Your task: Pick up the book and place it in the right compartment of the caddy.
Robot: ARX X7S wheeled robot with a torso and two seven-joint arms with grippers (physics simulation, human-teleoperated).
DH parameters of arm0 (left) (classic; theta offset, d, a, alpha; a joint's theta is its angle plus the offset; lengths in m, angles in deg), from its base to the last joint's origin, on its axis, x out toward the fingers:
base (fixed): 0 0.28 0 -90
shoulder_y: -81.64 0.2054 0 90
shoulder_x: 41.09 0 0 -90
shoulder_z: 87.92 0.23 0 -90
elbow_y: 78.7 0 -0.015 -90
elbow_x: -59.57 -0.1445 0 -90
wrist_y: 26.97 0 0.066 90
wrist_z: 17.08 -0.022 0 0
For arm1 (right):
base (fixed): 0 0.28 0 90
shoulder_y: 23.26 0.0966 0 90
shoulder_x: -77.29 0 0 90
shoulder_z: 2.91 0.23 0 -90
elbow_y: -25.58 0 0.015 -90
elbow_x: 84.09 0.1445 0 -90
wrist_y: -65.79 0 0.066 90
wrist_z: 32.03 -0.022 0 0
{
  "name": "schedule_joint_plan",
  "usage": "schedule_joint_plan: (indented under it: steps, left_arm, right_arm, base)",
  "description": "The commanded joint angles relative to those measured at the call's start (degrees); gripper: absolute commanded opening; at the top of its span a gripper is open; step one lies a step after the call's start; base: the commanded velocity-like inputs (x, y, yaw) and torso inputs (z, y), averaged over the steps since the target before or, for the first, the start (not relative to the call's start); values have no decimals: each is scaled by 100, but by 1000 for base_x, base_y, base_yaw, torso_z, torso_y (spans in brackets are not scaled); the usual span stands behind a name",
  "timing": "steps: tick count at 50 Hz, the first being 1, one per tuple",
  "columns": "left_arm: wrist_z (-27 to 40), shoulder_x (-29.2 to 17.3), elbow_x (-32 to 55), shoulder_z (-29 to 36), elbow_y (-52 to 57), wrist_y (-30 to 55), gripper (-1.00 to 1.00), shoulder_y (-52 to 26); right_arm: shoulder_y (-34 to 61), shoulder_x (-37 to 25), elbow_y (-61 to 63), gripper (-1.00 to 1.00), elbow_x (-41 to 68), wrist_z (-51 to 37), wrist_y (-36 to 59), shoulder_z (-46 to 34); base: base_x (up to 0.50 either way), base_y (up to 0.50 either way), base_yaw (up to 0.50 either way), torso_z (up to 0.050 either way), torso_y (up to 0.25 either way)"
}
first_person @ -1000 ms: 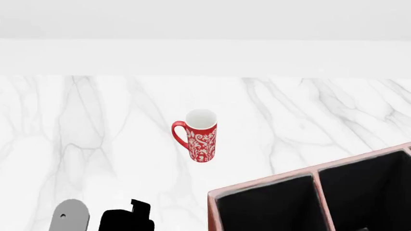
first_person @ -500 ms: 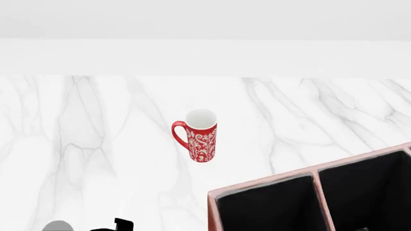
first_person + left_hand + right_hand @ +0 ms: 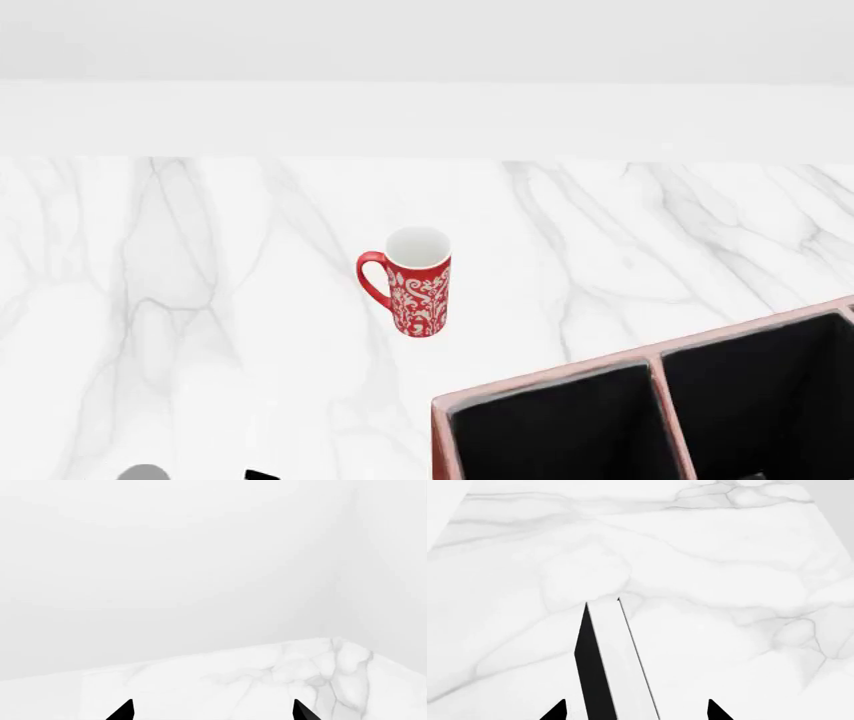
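The book showed only in the right wrist view. It stood on edge over the marble top, black cover on one side and white page edges beside it, running straight out from between the fingertips of the right gripper. Those tips stood wide apart, wider than the book was thick. One tip sat just beside the black cover and the other stood clear of the pages. Whether the book touched the marble could not be told.

In the left wrist view the left gripper also had its two black tips spread apart, with only marble and a plain white wall ahead of them. In the head view just a grey scrap and a black scrap of the left arm peeked in at the lower left edge of the frame.

The caddy filled the lower right of the head view, its pale rim tilted across the frame. A divider split it into a left bay and a right bay, both black inside. No book could be seen in either. A mug stood upright near the centre of the frame, handle to the left, well apart from the caddy.
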Motion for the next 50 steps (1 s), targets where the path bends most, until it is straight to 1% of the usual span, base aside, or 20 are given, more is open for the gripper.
schedule_joint_plan:
  steps: [1,8,19,26,36,37,38,40,50]
  left_arm:
    - [-21,12,-25,40,-41,-55,100,9]
    - [-43,23,-4,16,-71,-88,100,37]
    - [17,-7,16,65,-6,-54,100,32]
    - [7,0,-16,106,-18,-91,100,34]
    - [-9,16,-50,147,-36,-144,100,49]
    - [-18,23,-60,152,-45,-158,100,53]
    - [-28,32,-61,150,-58,-173,100,56]
    - [-49,51,-79,152,-94,-206,100,67]
    - [-40,57,-76,179,-83,-234,100,88]
  right_arm:
    - [-140,75,-459,100,-272,255,-419,-242]
    - [-136,141,-1019,100,-458,434,-701,-273]
    - [-187,140,-1242,100,-481,526,-811,-303]
    - [-315,231,-1551,100,-732,728,-968,-723]
    - [-441,356,-1861,100,-865,882,-1095,-993]
    - [-444,343,-1888,-100,-886,893,-1138,-992]
    - [-403,293,-1832,-100,-999,991,-1199,-1151]
    - [-455,349,-1951,-100,-926,904,-1206,-1003]
    - [-484,305,-1873,-100,-889,921,-1266,-988]
  base:
    - [0,0,0,0,0]
    - [0,0,0,0,0]
    - [0,0,0,0,0]
    - [0,0,0,0,0]
    - [0,0,0,0,0]
    - [0,0,0,0,0]
    - [0,0,0,0,0]
    - [0,0,0,0,0]
    - [0,0,1,0,0]
